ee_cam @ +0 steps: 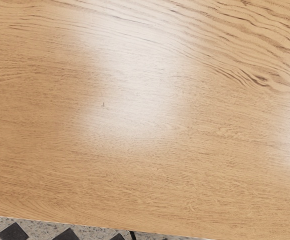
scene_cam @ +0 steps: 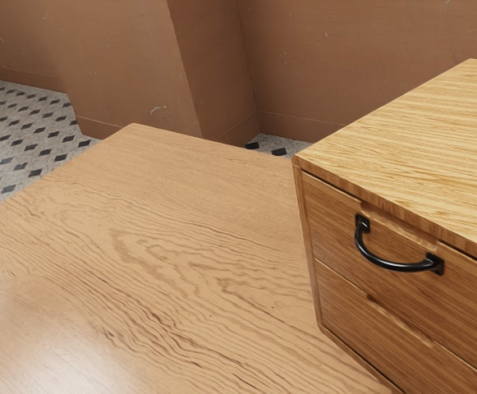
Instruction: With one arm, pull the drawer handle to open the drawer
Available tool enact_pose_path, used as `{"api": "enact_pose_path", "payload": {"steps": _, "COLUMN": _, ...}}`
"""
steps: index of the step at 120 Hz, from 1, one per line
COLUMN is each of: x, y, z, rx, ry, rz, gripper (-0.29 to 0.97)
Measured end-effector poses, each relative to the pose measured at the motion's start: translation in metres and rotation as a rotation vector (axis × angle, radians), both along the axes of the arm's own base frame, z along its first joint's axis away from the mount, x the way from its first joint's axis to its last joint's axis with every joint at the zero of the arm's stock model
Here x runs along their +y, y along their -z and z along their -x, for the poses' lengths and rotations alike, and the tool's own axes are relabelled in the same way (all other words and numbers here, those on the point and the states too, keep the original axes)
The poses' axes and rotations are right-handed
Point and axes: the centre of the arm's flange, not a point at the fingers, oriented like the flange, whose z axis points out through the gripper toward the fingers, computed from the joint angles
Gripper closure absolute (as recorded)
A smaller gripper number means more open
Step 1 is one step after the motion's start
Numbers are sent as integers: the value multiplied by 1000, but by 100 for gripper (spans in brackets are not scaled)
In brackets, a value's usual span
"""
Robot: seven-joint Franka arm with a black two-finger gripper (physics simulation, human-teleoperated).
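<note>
A light wooden cabinet (scene_cam: 419, 156) stands on the table at the exterior view's right. Its upper drawer front (scene_cam: 402, 271) carries a black curved handle (scene_cam: 392, 253) and sits flush with the cabinet face. A second drawer front (scene_cam: 402, 345) lies below it. In the wrist view, the wooden tabletop (ee_cam: 145, 120) lies under my hand, with a pale glare patch on it.
The wooden table (scene_cam: 139, 263) spreads across the exterior view's left and middle. Brown walls (scene_cam: 139, 57) rise behind it. A grey tiled floor (scene_cam: 16, 123) with dark diamonds lies at the far left, and floor tiles (ee_cam: 15, 232) show past the table's edge.
</note>
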Motion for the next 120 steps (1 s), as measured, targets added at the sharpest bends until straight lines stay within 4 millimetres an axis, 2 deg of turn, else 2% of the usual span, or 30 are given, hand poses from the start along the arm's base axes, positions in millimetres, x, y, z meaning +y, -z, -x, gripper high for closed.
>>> {"api": "enact_pose_path", "payload": {"steps": 13, "x": -40, "y": -6, "z": -52, "rx": -88, "ry": 239, "rz": -48, "gripper": 0}}
{"api": "enact_pose_path", "payload": {"steps": 19, "x": -48, "y": -8, "z": -63, "rx": -117, "ry": 313, "rz": -62, "gripper": 0}}
{"api": "enact_pose_path", "payload": {"steps": 25, "x": -49, "y": -12, "z": -64, "rx": -143, "ry": 361, "rz": -79, "gripper": 0}}
{"api": "enact_pose_path", "payload": {"steps": 31, "x": -55, "y": -43, "z": -47, "rx": -194, "ry": 395, "rz": -134, "gripper": 0}}
{"api": "enact_pose_path", "payload": {"steps": 41, "x": -79, "y": -109, "z": -10, "rx": -297, "ry": 451, "rz": -247, "gripper": 0}}
{"api": "enact_pose_path", "payload": {"steps": 45, "x": -103, "y": -123, "z": -16, "rx": -328, "ry": 517, "rz": -265, "gripper": 0}}
{"api": "enact_pose_path", "payload": {"steps": 49, "x": -141, "y": -130, "z": -36, "rx": -357, "ry": 626, "rz": -264, "gripper": 0}}
{"api": "enact_pose_path", "payload": {"steps": 56, "x": -208, "y": -128, "z": -73, "rx": -390, "ry": 817, "rz": -235, "gripper": 0}}
{"api": "enact_pose_path", "payload": {"steps": 61, "x": -240, "y": -123, "z": -92, "rx": -405, "ry": 916, "rz": -218, "gripper": 0}}
{"api": "enact_pose_path", "payload": {"steps": 66, "x": -265, "y": -118, "z": -106, "rx": -414, "ry": 992, "rz": -208, "gripper": 0}}
{"api": "enact_pose_path", "payload": {"steps": 72, "x": -286, "y": -116, "z": -116, "rx": -425, "ry": 1063, "rz": -204, "gripper": 0}}
{"api": "enact_pose_path", "payload": {"steps": 79, "x": -301, "y": -114, "z": -123, "rx": -427, "ry": 1129, "rz": -215, "gripper": 0}}
{"api": "enact_pose_path", "payload": {"steps": 97, "x": -349, "y": -116, "z": -131, "rx": -414, "ry": 1306, "rz": -280, "gripper": 0}}
{"api": "enact_pose_path", "payload": {"steps": 102, "x": -364, "y": -109, "z": -132, "rx": -407, "ry": 1356, "rz": -286, "gripper": 0}}
{"api": "enact_pose_path", "payload": {"steps": 120, "x": -436, "y": -91, "z": -124, "rx": -386, "ry": 1556, "rz": -357, "gripper": 0}}
